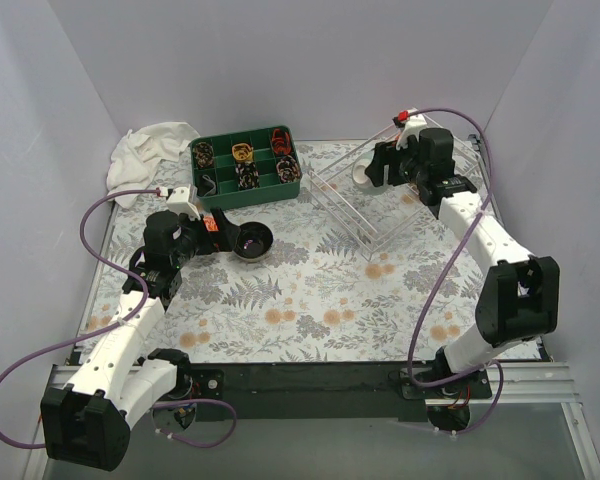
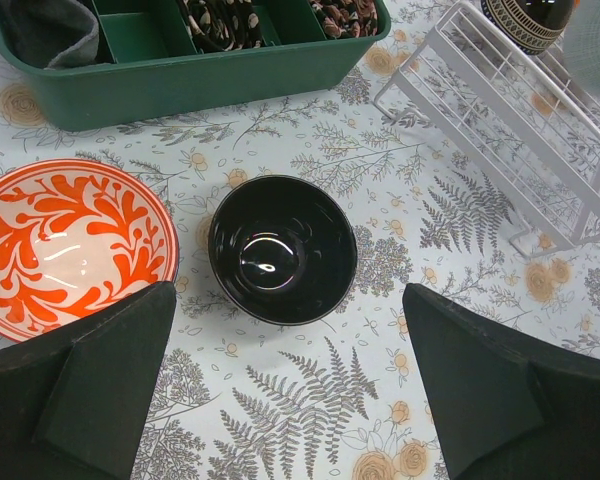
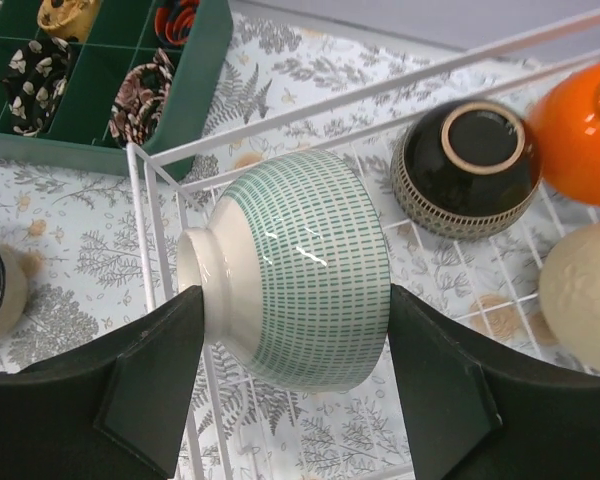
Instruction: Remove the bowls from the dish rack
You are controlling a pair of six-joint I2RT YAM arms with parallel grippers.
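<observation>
My right gripper (image 3: 295,300) is shut on a white bowl with green dashes (image 3: 310,260). The bowl lies on its side, foot against the left finger and rim against the right one, over the near-left corner of the dish rack (image 3: 138,230). Inside the rack lie an upturned black bowl with a patterned band (image 3: 467,170), an orange bowl (image 3: 580,130) and a cream bowl (image 3: 583,295). My left gripper (image 2: 290,335) is open over the table, just short of a black bowl (image 2: 282,248) that stands upright on the cloth. An orange-and-white bowl (image 2: 70,245) stands to that bowl's left.
A green divided tray (image 1: 245,165) with small items sits at the back, left of the dish rack (image 1: 380,205). A white cloth (image 1: 150,150) is bunched in the back left corner. Purple-grey walls close in three sides.
</observation>
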